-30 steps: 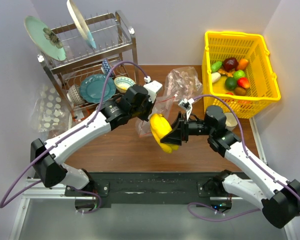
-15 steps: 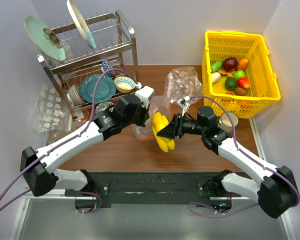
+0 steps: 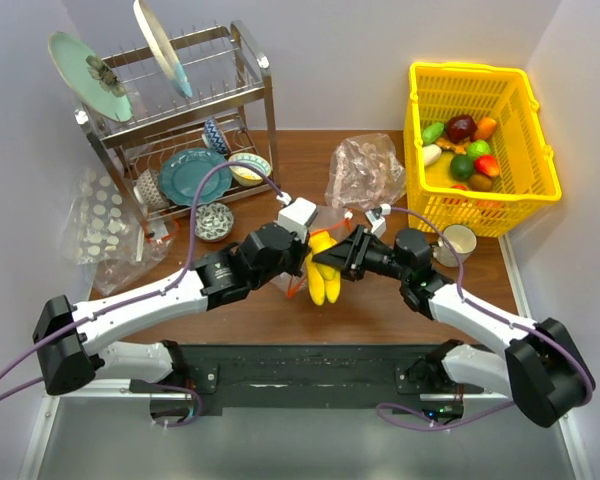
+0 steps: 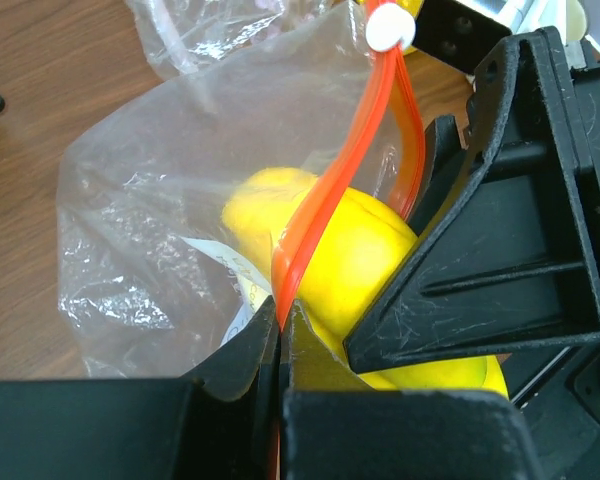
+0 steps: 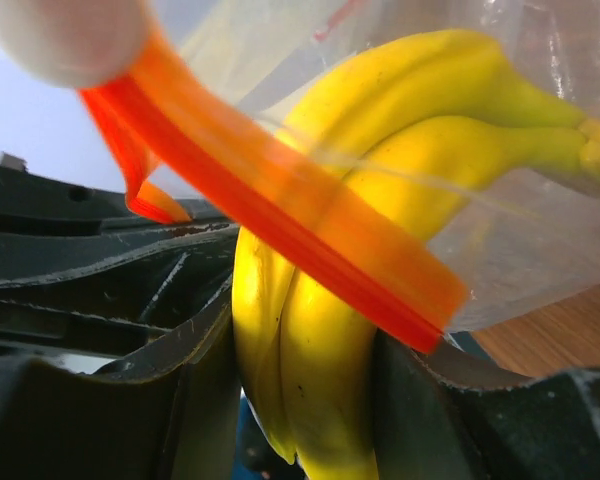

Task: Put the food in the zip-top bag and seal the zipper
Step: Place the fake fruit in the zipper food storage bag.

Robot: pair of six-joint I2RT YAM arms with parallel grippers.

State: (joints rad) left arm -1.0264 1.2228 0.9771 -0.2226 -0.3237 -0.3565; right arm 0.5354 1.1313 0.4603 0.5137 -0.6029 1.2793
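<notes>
The left tool (image 3: pixel 300 268) is fully closed, its two black fingers pinched on the thin red-orange zipper strip (image 4: pixel 342 165) at the mouth of the clear thin plastic zip-top bag (image 4: pixel 150 200), and it holds that edge up above the brown wooden worktop (image 3: pixel 230 320). From the pinch the strip runs up and away to its small white end piece (image 4: pixel 391 25). The right tool (image 3: pixel 332 262) faces it from the other side, jaws about half open and clamped on the glossy yellow toy banana (image 3: pixel 323 285), one black finger (image 5: pixel 120 400) on each flank of the fruit. The banana's far end lies inside the bag's mouth under the clear film, with the zipper strip crossing over its middle; the near end sticks out between the right tool's fingers. The two tools stand almost touching near the middle of the worktop. Well to the right, a yellow plastic basket (image 3: pixel 540 190) holds more toy fruits and vegetables (image 3: pixel 465 150).
</notes>
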